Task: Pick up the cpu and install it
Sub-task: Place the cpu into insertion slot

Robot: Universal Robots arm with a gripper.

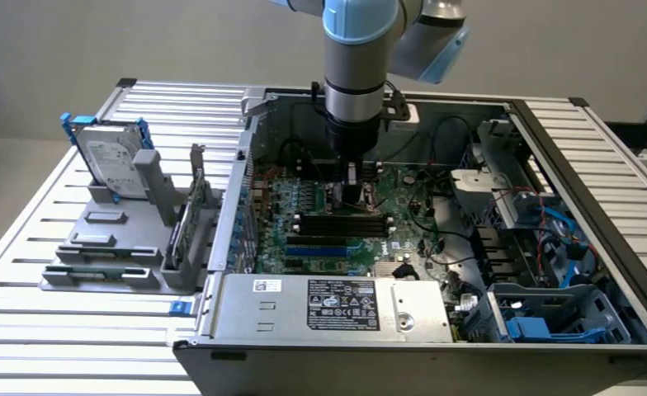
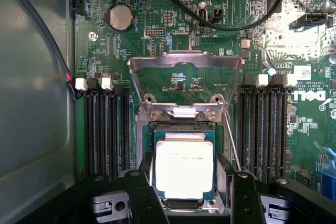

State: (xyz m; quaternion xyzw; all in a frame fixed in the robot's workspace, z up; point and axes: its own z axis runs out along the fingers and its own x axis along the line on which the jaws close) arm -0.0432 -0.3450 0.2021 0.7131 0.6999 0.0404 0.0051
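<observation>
Between memory slots [image 2: 105, 135], cpu [image 2: 185, 169] beside open frame [image 2: 186, 61].

Soft, even light across the exterior view, no hard shadows on the ribbed table [image 1: 37, 330], which comes up bright and pale. Inside the computer case [image 1: 412, 371] it's dimmer, with shade pooling under the arm [image 1: 356, 74]. Over to the wrist view: strong glare on the cpu [image 2: 184, 174], its metal top blown out almost to white, the print barely legible. The gripper [image 2: 190, 203] flanks it in near-black. The coin battery [image 2: 120, 17] glints; the case wall [image 2: 31, 103] is a dull grey.
</observation>
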